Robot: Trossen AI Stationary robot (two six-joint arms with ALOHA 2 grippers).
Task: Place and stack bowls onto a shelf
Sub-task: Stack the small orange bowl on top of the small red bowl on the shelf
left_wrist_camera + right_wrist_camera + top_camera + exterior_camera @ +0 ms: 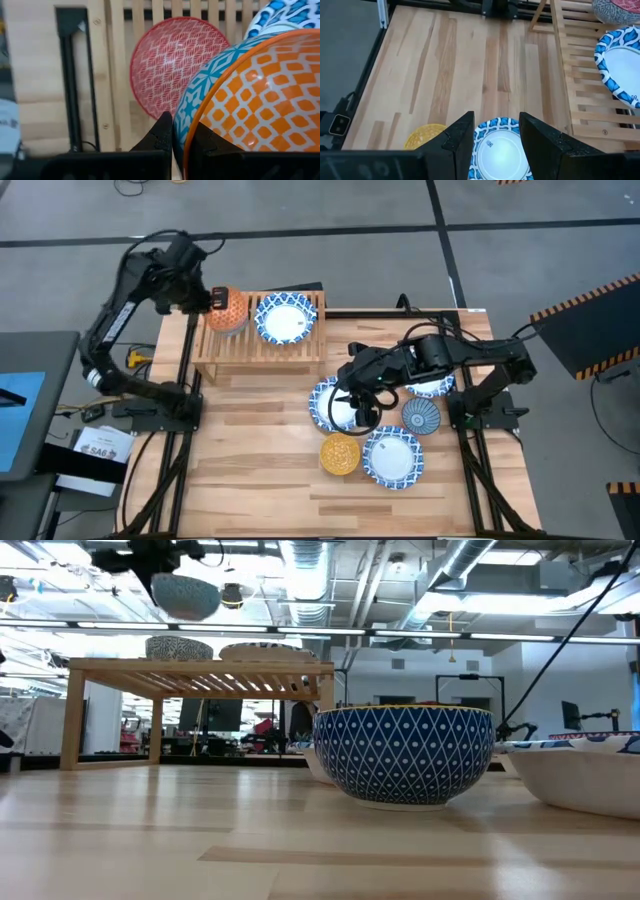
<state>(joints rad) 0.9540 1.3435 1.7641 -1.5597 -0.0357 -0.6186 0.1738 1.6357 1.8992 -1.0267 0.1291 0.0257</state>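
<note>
On the shelf [262,340], your largest landmark, two bowls already sit: a wide blue-and-white bowl [285,318] on the slats, and the red bowl [176,62] at the end nearest your left pincer [176,145]. That pincer is pressed together on the rim of the orange bowl [228,310], holding it above the shelf, directly over the red bowl; I judge you are about to nest it there, so call it the third bowl, in hand but not yet down.

Under your right pincer [495,137], whose fingers are spread and hold nothing, lies another wide blue-and-white bowl [501,155] on the tabletop [250,460], which looks like the next pick. Two more wide bowls wait, one [393,457] just beyond it toward the table's front edge and one [432,385] partly hidden behind that arm. Smallest last: the yellow bowl [340,454] beside the pincer and the dark blue bowl [421,416] near its wrist are still to move.
</note>
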